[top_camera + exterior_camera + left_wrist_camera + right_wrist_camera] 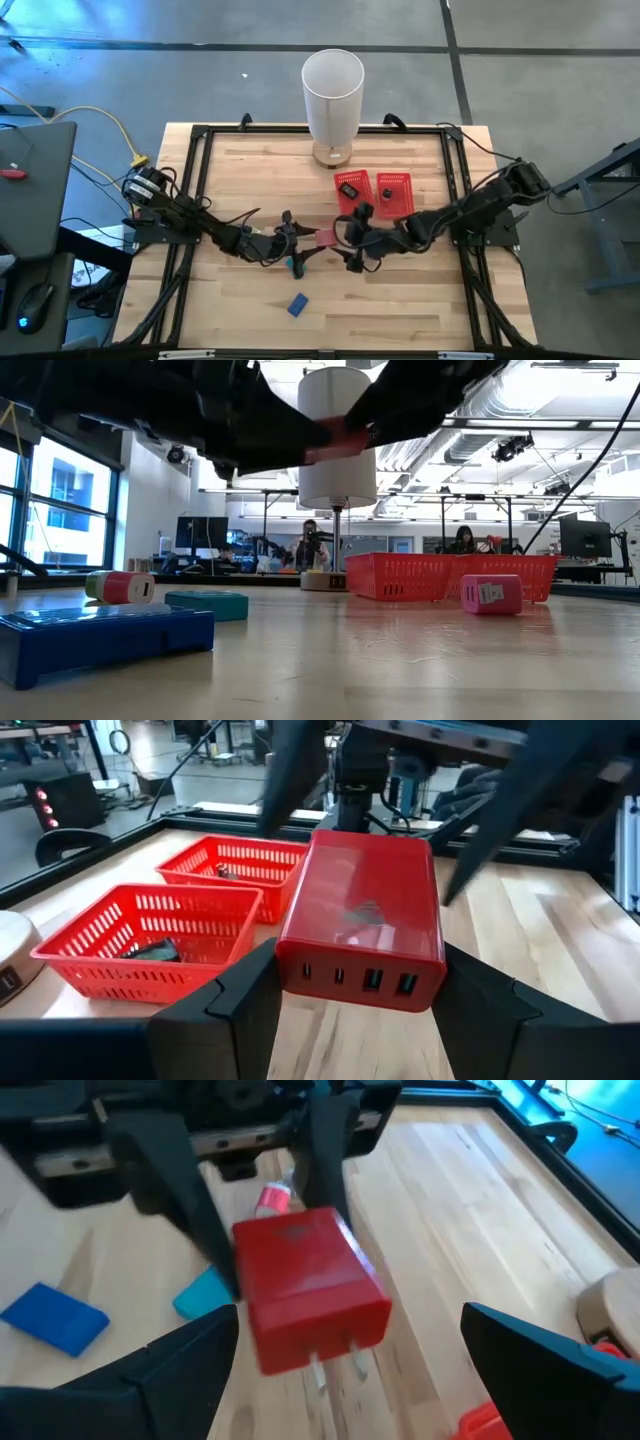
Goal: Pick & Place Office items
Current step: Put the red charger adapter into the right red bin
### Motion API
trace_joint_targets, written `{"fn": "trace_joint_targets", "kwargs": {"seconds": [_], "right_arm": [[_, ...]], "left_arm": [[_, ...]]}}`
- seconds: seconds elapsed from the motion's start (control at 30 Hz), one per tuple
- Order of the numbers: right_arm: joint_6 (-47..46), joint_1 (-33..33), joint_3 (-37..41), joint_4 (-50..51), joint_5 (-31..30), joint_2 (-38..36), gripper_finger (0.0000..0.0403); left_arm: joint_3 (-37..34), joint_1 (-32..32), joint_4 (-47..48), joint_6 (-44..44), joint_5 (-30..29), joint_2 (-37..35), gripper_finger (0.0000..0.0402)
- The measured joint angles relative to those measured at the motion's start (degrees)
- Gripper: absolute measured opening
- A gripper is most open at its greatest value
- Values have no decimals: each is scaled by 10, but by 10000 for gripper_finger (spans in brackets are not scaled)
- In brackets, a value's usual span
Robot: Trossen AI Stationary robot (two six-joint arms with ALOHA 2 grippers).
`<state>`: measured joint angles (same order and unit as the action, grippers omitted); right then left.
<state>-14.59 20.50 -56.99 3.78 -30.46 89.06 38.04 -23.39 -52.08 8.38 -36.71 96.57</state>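
Note:
A red charger block (360, 915), with ports on one end and prongs on the other (335, 1365), hangs above the table's middle (327, 236). My left gripper (358, 955) is shut on it, reaching from the table's left (305, 243). My right gripper (350, 1320) faces it from the right (352, 245). It is wide open and empty, its fingers apart on either side of the prong end. A blue piece (298, 304), a teal piece (293, 265), a pink-and-white piece (120, 587) and a pink piece (490, 594) lie flat on the table. My left gripper pinches the charger's two side faces (290, 945) between its two fingers (210, 1245), at the end with the ports. The fingers come in about level from the table's left. The charger is lifted clear of the table (335, 442), its prongs pointing toward my right gripper.
Two red mesh baskets sit side by side right of centre toward the far edge, with a dark item (350, 188) in each. A tall white cylinder (332, 95) stands at the far edge. People show in the room behind (310, 545).

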Motion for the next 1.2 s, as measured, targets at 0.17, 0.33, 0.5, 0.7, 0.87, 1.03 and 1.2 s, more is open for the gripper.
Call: {"fn": "trace_joint_targets", "kwargs": {"seconds": [0.17,0.33,0.5,0.7,0.87,1.03,1.2], "right_arm": [[17,-14,0,-24,26,0,371],[40,-19,0,-33,47,0,371],[37,-19,0,-41,41,0,371],[42,-22,0,-52,99,5,371],[44,-29,0,-71,126,28,371],[44,-35,0,-74,126,35,371],[58,-32,0,-75,124,37,371]], "left_arm": [[0,-2,-3,-6,-1,0,203],[0,-2,-3,-9,-1,0,203],[0,-2,-3,-9,-1,0,203],[0,-3,-7,-11,-1,0,203],[0,-9,-21,-24,-1,0,203],[1,-9,-22,-25,-1,0,203],[1,-9,-22,-25,-2,0,203]]}}
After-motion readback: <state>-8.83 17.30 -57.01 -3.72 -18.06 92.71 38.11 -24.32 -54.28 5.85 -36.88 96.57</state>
